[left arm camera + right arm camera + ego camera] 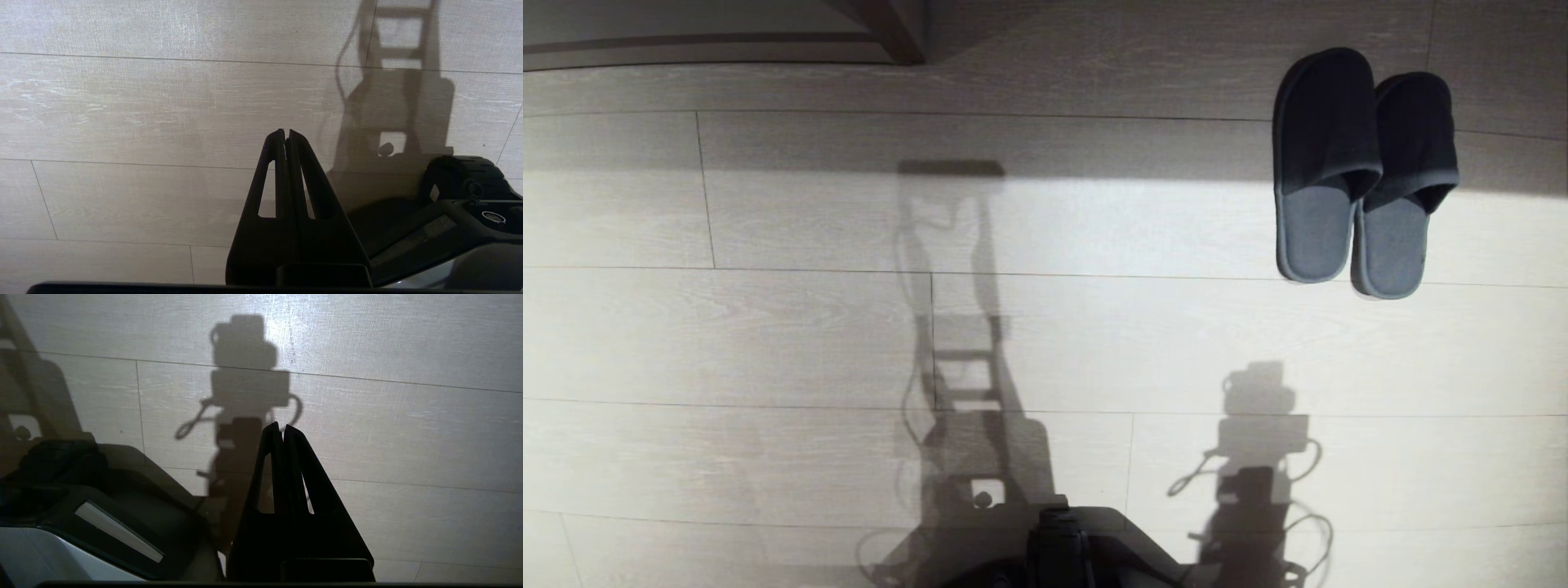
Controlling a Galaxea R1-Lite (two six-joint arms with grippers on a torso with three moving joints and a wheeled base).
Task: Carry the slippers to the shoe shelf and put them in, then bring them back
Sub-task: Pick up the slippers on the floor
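The slippers point(1364, 171) lie side by side on the pale wood-grain floor at the far right of the head view, dark charcoal uppers pointing away, blue-grey insoles toward me. The shoe shelf is out of view. My left gripper point(285, 131) hangs over bare floor, shut with nothing in it. In the right wrist view my right gripper point(282, 426) is likewise shut and empty above bare floor. Neither gripper shows in the head view, and both are well short of the slippers.
A dark furniture base and post point(890, 33) stands at the far left-centre edge of the floor. My own black base point(1062, 547) fills the bottom centre, and my shadow falls across the planks ahead.
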